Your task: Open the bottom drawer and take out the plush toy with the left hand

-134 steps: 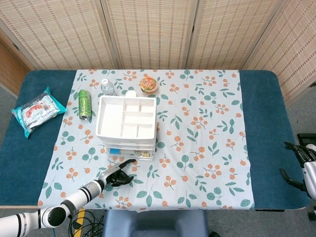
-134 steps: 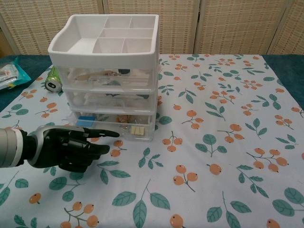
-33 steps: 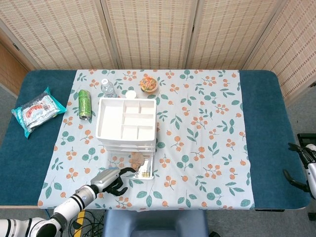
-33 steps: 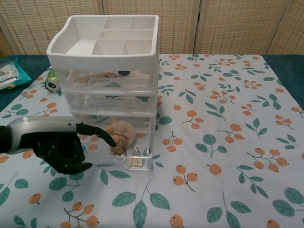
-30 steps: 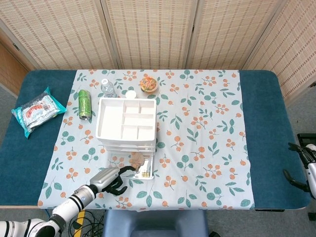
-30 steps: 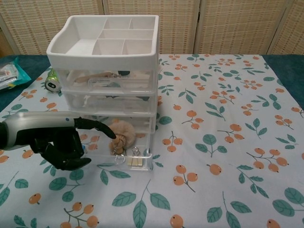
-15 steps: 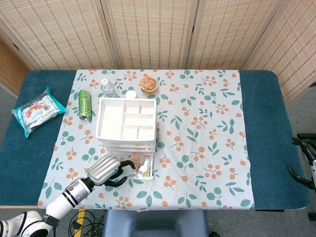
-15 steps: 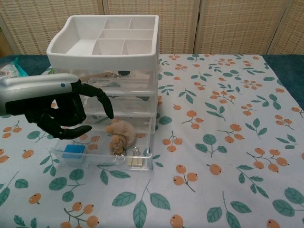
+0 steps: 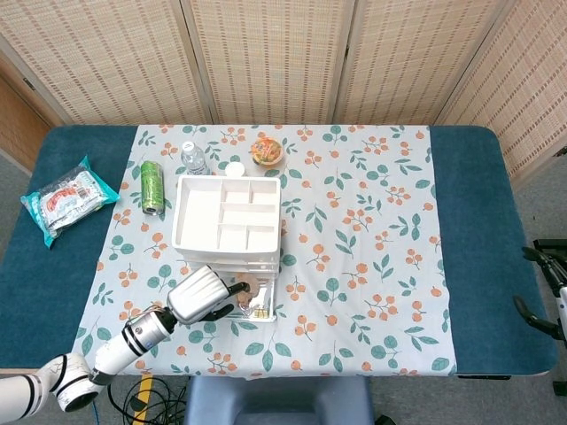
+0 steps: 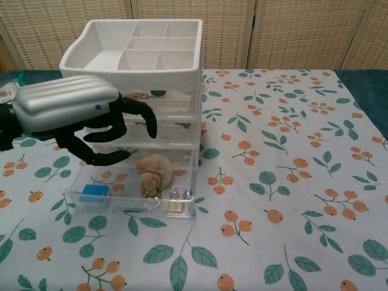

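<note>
Bottom drawer [image 10: 130, 197] stands pulled out, lower left of the chest view. Plush toy [image 10: 154, 166] lies inside it (tan, beside a blue block [image 10: 93, 193]). Left hand [image 10: 82, 124] hovers above the drawer, fingers spread and curved, holding nothing. Right hand [image 9: 545, 288], at the head view's right edge: open and empty.

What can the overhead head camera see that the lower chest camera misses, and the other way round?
Only the head view shows the green can, the clear water bottle, the orange-topped bowl and the right hand at the table's right edge. Only the chest view shows the small blue box inside the pulled-out bottom drawer. Both show the white drawer organiser, the tan plush toy and the left hand above it.
</note>
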Controlling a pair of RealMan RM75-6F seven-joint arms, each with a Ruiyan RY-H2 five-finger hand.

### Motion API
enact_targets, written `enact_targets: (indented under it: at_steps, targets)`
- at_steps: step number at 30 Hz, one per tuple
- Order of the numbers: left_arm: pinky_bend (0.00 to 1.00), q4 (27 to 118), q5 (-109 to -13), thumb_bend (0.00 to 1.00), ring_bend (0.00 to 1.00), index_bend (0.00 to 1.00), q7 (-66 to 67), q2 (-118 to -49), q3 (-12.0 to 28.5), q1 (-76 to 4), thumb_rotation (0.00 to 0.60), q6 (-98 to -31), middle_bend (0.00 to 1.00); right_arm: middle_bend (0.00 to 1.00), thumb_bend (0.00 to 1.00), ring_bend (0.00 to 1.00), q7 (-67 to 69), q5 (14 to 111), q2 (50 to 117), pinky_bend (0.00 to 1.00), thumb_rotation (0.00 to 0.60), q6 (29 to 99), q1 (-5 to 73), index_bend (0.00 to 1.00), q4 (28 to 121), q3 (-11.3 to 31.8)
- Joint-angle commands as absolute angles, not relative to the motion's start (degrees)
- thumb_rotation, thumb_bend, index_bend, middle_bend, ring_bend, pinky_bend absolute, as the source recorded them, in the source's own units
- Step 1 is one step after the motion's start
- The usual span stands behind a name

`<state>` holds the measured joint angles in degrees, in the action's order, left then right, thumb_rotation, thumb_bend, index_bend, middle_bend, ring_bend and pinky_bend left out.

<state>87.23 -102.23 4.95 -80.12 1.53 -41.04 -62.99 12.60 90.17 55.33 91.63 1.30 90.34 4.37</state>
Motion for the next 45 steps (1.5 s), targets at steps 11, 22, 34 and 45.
enact_targets:
  at_steps: [11,22,34,45]
  targets:
    - [1.00,78.1,-104.0,0.30,1.00,0.33,13.9,-85.9,1.4,-43.2,0.600,-63.1,0.99,0.27,0.33,0.25,12.6,89.8,55.6,0.22,0.600,91.5,1.0,0.14,90.4,4.1]
    - [1.00,76.9,-103.8,0.30,1.00,0.26,25.3,-86.8,0.8,-44.3,0.600,-60.1,0.99,0.27,0.33,0.25,12.5,89.6,55.6,0.22,0.600,91.4,0.8,0.14,90.4,3.9]
    - [1.00,73.2,-105.0,0.30,1.00,0.27,26.8,-88.7,-0.4,-46.3,0.600,-58.7,0.99,0.27,0.33,0.26,12.4,89.3,55.6,0.22,0.600,91.3,0.6,0.14,90.6,3.8]
    - [1.00,71.6,-103.5,0.30,1.00,0.25,28.5,-89.7,-0.4,-47.6,0.600,-56.7,0.99,0.27,0.33,0.26,12.3,89.0,55.6,0.22,0.600,91.0,0.6,0.14,90.5,3.8]
